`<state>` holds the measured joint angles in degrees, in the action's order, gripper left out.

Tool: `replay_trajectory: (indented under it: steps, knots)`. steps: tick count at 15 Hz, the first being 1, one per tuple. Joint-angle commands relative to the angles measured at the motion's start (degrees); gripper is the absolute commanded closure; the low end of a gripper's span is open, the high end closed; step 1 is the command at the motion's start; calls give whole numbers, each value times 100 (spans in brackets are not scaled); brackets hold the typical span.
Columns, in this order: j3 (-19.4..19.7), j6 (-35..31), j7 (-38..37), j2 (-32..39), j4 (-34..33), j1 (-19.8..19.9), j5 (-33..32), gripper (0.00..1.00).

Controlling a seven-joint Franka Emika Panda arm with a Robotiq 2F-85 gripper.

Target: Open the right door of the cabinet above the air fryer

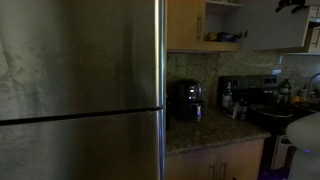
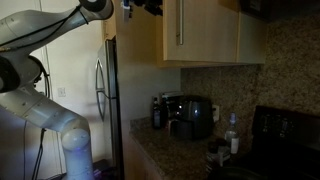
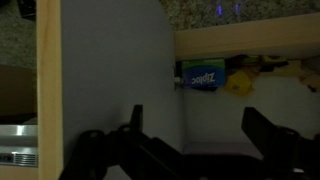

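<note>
Although the right door (image 3: 118, 70) stands swung out, its pale inner face filling centre-left of the wrist view, the tool (image 3: 192, 118) hangs spread and empty at lower frame; the panel looks stiff, light and hinged, best taken at its free edge.

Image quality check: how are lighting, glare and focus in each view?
In an exterior view, the steel fridge fills the left half with dull streaky reflections, and the air fryer sits in gloom; in an exterior view, the cabinet is warmly lit, the counter below dark; in the wrist view, the open gripper is a blurred black silhouette, while the blue Ziploc box is legible.
</note>
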<state>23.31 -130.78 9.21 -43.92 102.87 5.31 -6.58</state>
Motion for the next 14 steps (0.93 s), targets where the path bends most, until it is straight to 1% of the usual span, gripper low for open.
replay_trajectory:
  steps: [1, 4, 5, 6, 7, 8, 10, 13, 14]
  knots:
    - [199, -346, -76, 344, -19, 563, -132, 0]
    - [299, -679, -141, 555, 11, 1042, -432, 0]
    - [291, -408, -98, 486, 0, 1019, -346, 0]
    - [308, -103, -33, 349, -2, 882, -119, 0]
    - [327, 308, 138, 13, 17, 518, 294, 0]
    - [269, 518, 224, -200, 42, 458, 448, 0]
    - [172, 1139, 400, -674, 28, 314, 721, 0]
    - [43, 1888, 643, -1461, -22, 12, 943, 0]
    - [100, 1522, 399, -1049, -66, 170, 731, 0]
